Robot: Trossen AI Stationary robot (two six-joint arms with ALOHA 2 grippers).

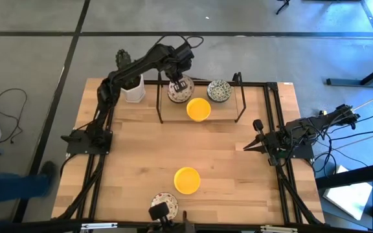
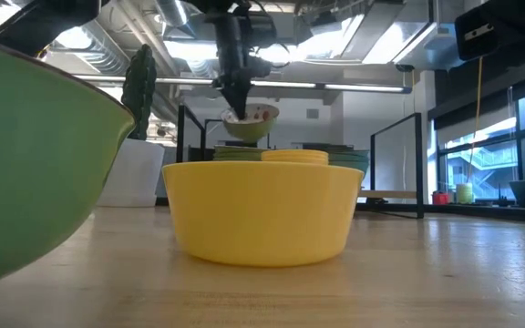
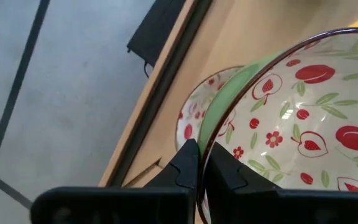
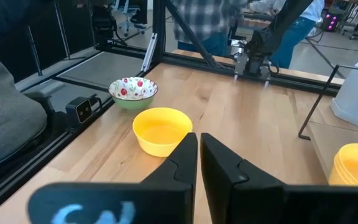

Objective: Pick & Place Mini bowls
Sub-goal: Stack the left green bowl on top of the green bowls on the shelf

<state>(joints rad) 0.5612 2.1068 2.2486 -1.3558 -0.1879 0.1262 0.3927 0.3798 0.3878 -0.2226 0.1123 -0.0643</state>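
My left gripper (image 1: 179,83) reaches to the table's far side and is shut on a mini bowl (image 3: 303,118), white inside with red fruit and flowers, green outside. Right under it lies another red-patterned bowl (image 3: 194,115). Beside them sit a yellow bowl (image 1: 198,109) and a green-grey patterned bowl (image 1: 219,90). Near the front edge a yellow bowl (image 1: 187,180) and a red-patterned bowl (image 1: 164,206) rest on the wood. My right gripper (image 1: 259,133) waits shut at the table's right side. My left gripper pinches the bowl's rim (image 3: 204,148), one finger (image 3: 188,165) on the green outside and one (image 3: 229,174) on the patterned inside. The fingers come steeply from above. The bowl (image 2: 252,121) hangs lifted clear above the stack, tilted with its inside toward the near side.
A black wire frame (image 1: 239,97) stands around the far bowls. A white pot with a cactus (image 1: 133,87) stands left of them. A small camera (image 1: 160,212) sits at the front edge. People stand beyond the table's left side (image 4: 210,25).
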